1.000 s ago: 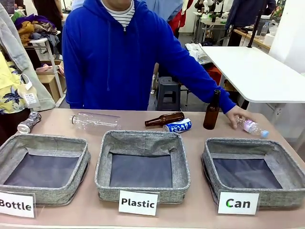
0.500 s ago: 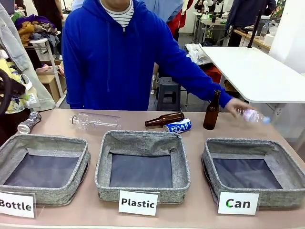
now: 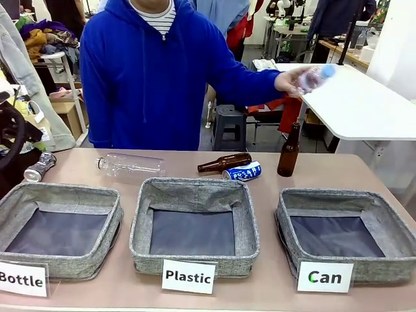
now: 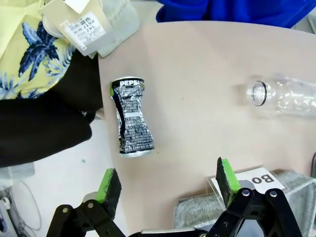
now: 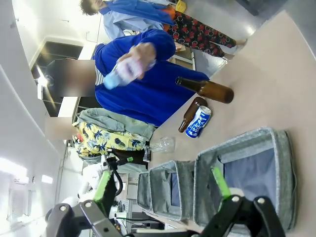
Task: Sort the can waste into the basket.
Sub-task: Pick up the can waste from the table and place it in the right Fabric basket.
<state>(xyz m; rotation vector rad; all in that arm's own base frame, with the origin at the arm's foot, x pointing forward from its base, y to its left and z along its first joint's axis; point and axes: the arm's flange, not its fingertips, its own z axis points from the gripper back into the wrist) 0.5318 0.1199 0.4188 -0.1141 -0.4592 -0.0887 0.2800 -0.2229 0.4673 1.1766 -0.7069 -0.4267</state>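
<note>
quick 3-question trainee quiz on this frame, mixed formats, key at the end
1. True or false: the Can basket already holds a can.
2. The blue can is: A. lying on its side beside the lying brown glass bottle; B. standing upright; C. stacked on another can.
3. Fill in: the left gripper, pointed toward the dented Pepsi can, has its jaws ____.

Key: 1 false; 2 A; 3 open.
</note>
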